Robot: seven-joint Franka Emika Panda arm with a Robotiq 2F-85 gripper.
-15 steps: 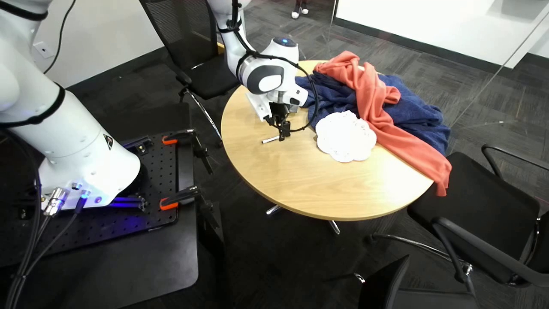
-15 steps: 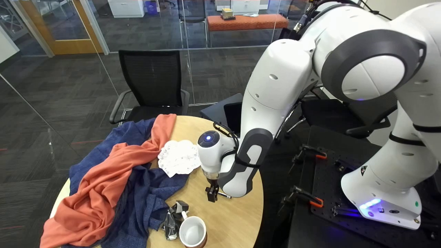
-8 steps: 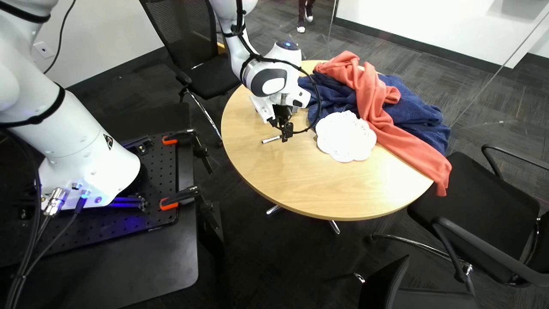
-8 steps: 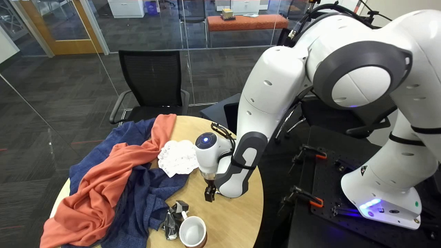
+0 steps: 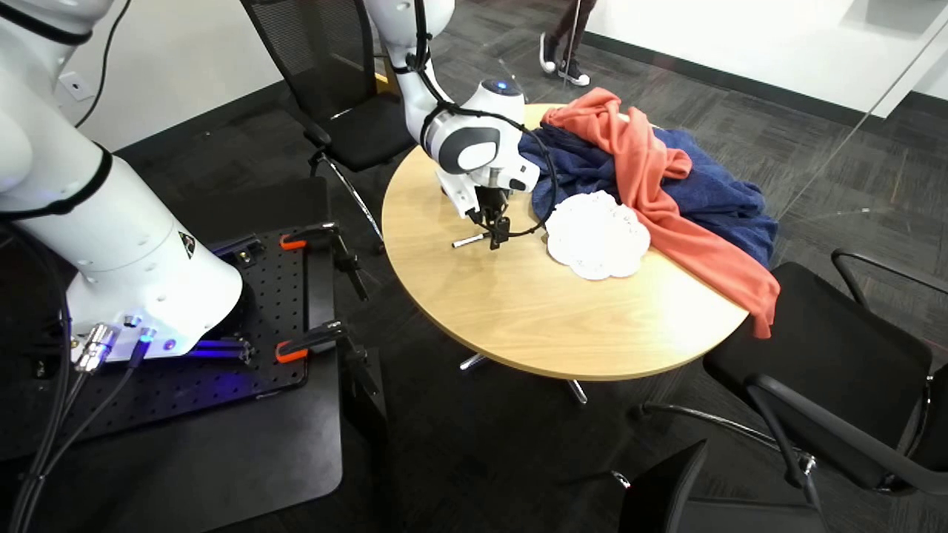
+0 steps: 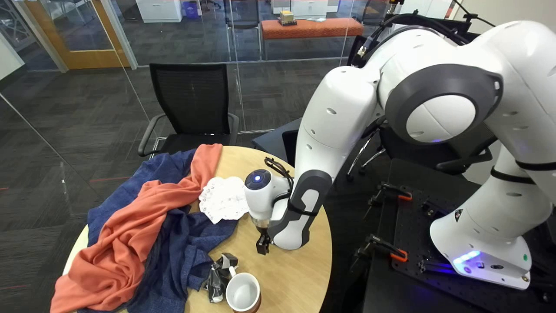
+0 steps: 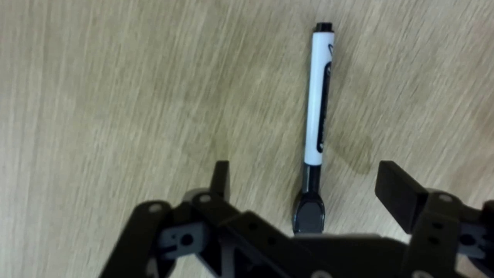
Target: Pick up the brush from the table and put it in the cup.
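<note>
The brush, a pen-like stick with a white barrel and a black broader end, lies flat on the round wood table (image 5: 592, 326). The brush's white barrel (image 7: 318, 100) is in plain sight in the wrist view, and its pale part (image 5: 468, 240) shows in an exterior view. My gripper (image 7: 307, 183) is open above its black end, one finger (image 7: 221, 177) on each side, touching neither side. The gripper also shows low over the table in both exterior views (image 5: 499, 235) (image 6: 263, 245). The cup (image 6: 243, 293), white inside and reddish-brown outside, stands upright in an exterior view.
A crumpled grey-black object (image 6: 216, 280) lies beside the cup. A white scalloped cloth (image 5: 596, 235), an orange cloth (image 5: 652, 178) and a blue denim cloth (image 5: 711, 185) cover part of the table. Black chairs (image 5: 822, 355) stand around it.
My gripper has moved slightly, right and down in one exterior view and left in the other, staying open. The brush has stayed put. A person's legs have moved in the background.
</note>
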